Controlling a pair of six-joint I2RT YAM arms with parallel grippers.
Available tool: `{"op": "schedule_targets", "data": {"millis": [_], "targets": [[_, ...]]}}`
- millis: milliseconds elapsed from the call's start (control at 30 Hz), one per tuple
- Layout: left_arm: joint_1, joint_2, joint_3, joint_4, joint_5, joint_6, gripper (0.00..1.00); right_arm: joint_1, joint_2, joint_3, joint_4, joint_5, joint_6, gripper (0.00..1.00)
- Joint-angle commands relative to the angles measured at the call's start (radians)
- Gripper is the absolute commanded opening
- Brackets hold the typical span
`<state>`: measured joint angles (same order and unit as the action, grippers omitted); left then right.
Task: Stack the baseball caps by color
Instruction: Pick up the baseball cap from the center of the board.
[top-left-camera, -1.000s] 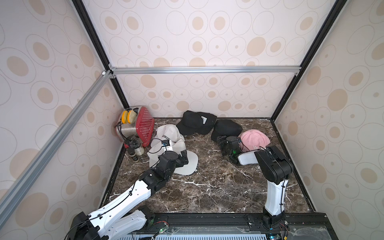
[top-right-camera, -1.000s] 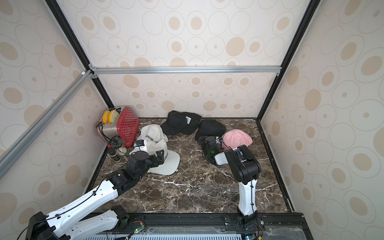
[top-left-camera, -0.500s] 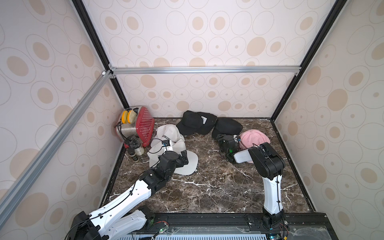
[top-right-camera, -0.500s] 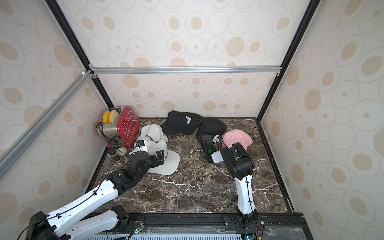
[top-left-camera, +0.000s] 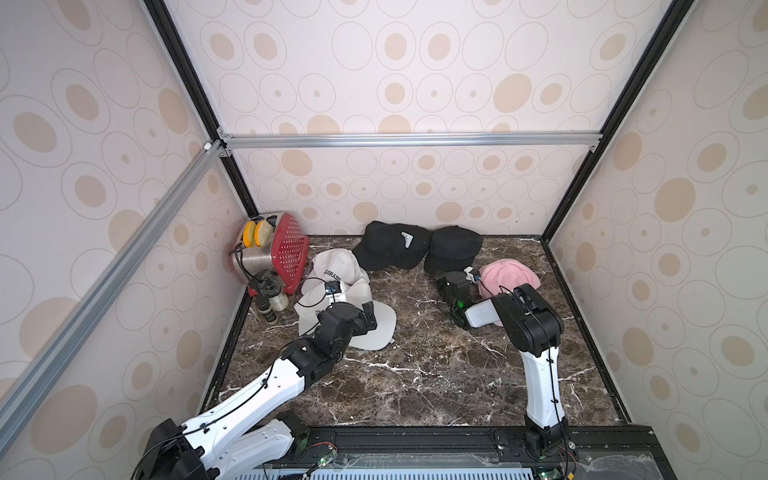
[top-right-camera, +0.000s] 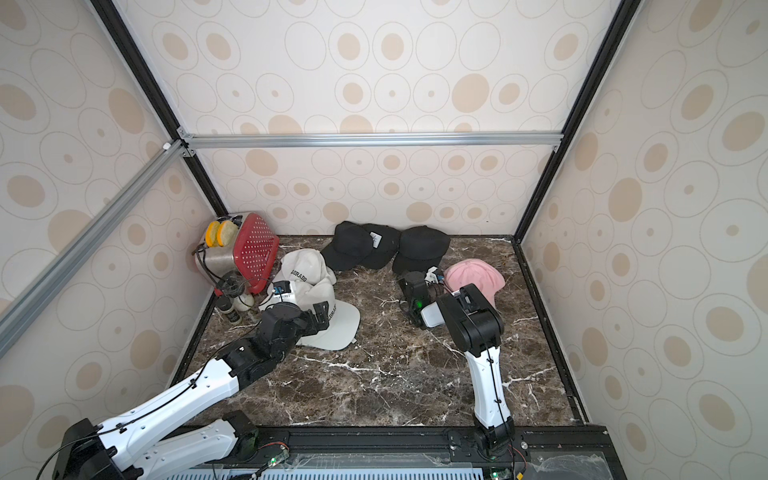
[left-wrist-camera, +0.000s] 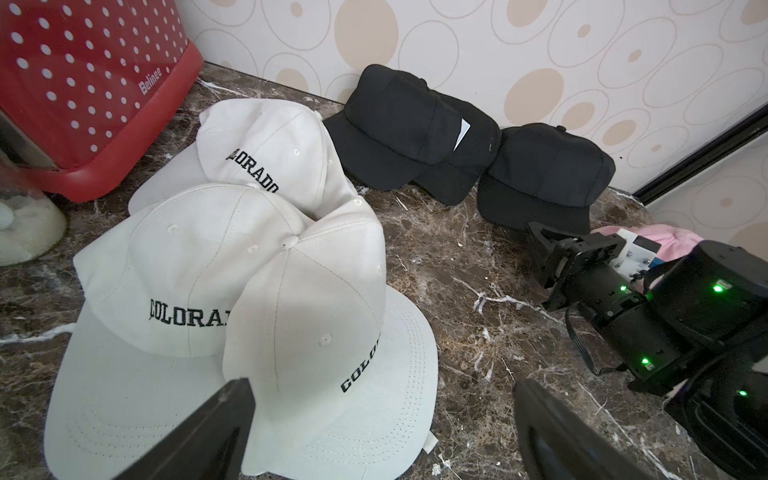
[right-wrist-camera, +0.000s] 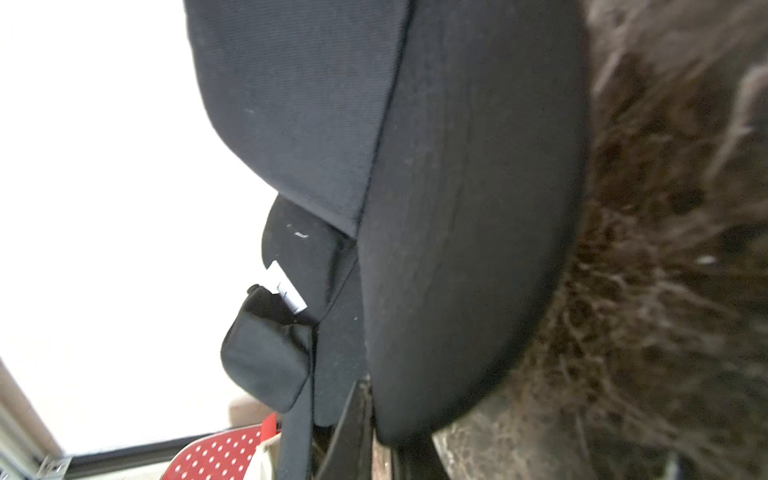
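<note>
Three white COLORADO baseball caps overlap at the left, seen in a top view as a pile. My left gripper hovers open over the nearest white brim. Two overlapped black caps, one with a white patch, lie at the back wall. A third black cap sits to their right. My right gripper is low at its brim, and its jaws are shut on the brim's edge. A pink cap lies just right of that gripper.
A red dotted toaster stands in the back left corner with small bottles in front of it. Patterned walls close in the left, back and right. Bare marble floor stretches across the front.
My right gripper has closed on the brim of the right-hand black cap, and its arm has shifted slightly. The left arm and the white caps have not moved.
</note>
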<state>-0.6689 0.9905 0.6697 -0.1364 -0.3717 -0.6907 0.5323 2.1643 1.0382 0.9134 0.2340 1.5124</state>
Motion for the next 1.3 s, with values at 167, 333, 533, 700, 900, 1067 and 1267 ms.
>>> {"op": "schedule_targets", "data": {"millis": [167,333,533,700,900,1067,1267], "targets": [[0.009,0.021,0.007,0.028,0.055,0.029,0.99,0.012,-0.111,-0.122,-0.037,0.001,-0.118,0.00],[0.009,0.051,0.069,0.028,0.093,0.069,0.99,0.013,-0.259,-0.214,-0.064,-0.062,-0.218,0.00],[0.009,0.089,0.165,0.007,0.059,0.091,0.99,0.022,-0.495,-0.325,-0.228,-0.129,-0.361,0.00],[0.009,0.106,0.165,-0.012,0.050,0.085,0.99,0.029,-0.652,-0.373,-0.341,-0.148,-0.426,0.00],[0.008,0.091,0.135,0.006,0.092,0.076,0.99,0.041,-0.747,-0.349,-0.456,-0.272,-0.443,0.00],[0.009,0.071,0.104,0.025,0.131,0.088,0.99,0.051,-0.863,-0.379,-0.567,-0.278,-0.426,0.00],[0.009,0.058,0.082,0.027,0.177,0.125,0.99,0.063,-0.995,-0.456,-0.662,-0.314,-0.370,0.00]]}}
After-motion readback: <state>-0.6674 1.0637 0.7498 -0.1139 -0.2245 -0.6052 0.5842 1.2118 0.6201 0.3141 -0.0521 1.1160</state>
